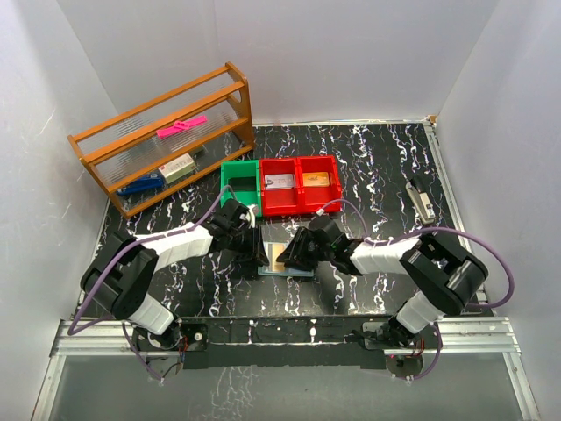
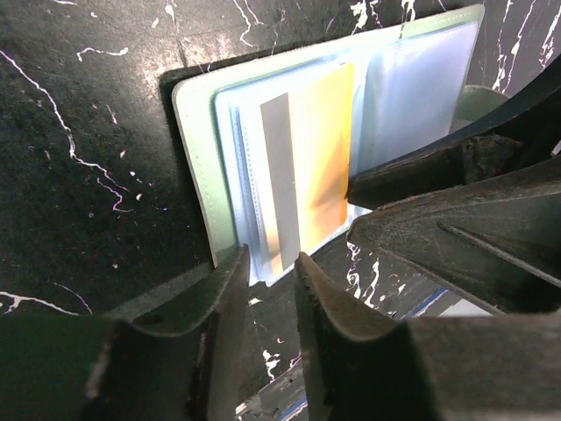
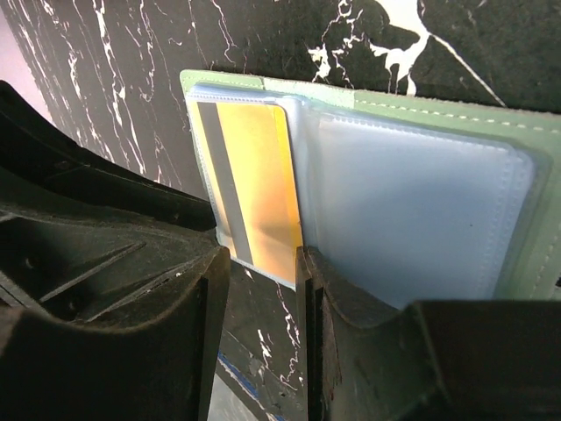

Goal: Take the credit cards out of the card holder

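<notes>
A black table (image 1: 386, 167) veined in white fills the floor between white walls. At its far left stands a wooden shelf (image 1: 151, 103) with clear panels. It holds a pink item (image 1: 181, 127) on top, and lower down a white box (image 1: 178, 167) and a blue item (image 1: 140, 184). The box carries print that is too small to read. The left arm (image 1: 166, 250) and right arm (image 1: 386, 256) reach in from the near edge and meet at the table's middle. Beyond them sit a twin red bin (image 1: 298, 160) and, touching its left side, a green bin (image 1: 226, 186). A whitish card (image 1: 279, 181) lies in the left red compartment and an orange card (image 1: 316, 179) in the right, their markings illegible. The holder (image 2: 421, 79) lies open and flat at mid-table between the two wrists, pale green at the border with clear blue-grey sleeves inside. A yellow card (image 2: 320, 149) with a grey stripe along one long side sits in one sleeve, and no lettering shows on it. The left gripper (image 2: 272, 259) has its fingers drawn narrow at that card's end. The right gripper (image 3: 263, 256) straddles the same end from the other side with a similar narrow gap. I cannot tell whether either one actually grips the card or the sleeve. A small grey tool (image 1: 421, 200) lies well apart at the right.
</notes>
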Robot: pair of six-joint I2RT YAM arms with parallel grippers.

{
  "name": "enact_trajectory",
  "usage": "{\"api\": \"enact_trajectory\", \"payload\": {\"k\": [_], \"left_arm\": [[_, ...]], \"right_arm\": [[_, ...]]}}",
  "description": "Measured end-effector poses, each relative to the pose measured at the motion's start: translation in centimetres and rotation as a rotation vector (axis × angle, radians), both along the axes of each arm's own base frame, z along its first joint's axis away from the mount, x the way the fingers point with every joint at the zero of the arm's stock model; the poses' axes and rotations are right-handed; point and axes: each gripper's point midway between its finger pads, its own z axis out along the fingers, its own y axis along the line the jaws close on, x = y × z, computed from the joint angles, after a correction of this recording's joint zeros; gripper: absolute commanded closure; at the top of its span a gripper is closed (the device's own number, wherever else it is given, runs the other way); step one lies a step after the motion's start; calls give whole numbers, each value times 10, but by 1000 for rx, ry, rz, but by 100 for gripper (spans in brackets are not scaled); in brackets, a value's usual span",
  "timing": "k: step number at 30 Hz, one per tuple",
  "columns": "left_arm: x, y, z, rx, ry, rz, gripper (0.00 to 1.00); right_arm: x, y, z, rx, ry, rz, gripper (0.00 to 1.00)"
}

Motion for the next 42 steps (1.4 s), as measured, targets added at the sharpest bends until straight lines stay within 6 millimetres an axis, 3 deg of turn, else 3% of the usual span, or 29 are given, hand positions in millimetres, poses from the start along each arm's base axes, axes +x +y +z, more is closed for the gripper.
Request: {"api": "enact_trajectory", "payload": {"k": [9,14,17,27,29,35,38,42], "left_arm": [[0,2,-3,20,-7,5,82],[1,2,-3,24,-9,7,83],[2,2,-3,26,-14,11,79],[20,-15,36,-68,-123,39,73],[21,-15,32,-59,-116,36,72],[6,-4,-4,24,-17,32,73],[3,-4,-6,26,-10,27,75],[3,-3,-7,35,-11,30,78]], "right_arm": [[10,-13,2,-104,-52,-21,66],[8,-14,-3,-118,-49,-2,72],[8,-12,-4,-120,-52,15,81],[6,-7,-8,-80,-29,17,82],[6,-6,-7,-70,-29,15,81],[6,-4,-6,-51,-21,6,77],[7,-4,-6,-49,-22,3,72],[11,-8,-5,-70,-37,-3,74]]}}
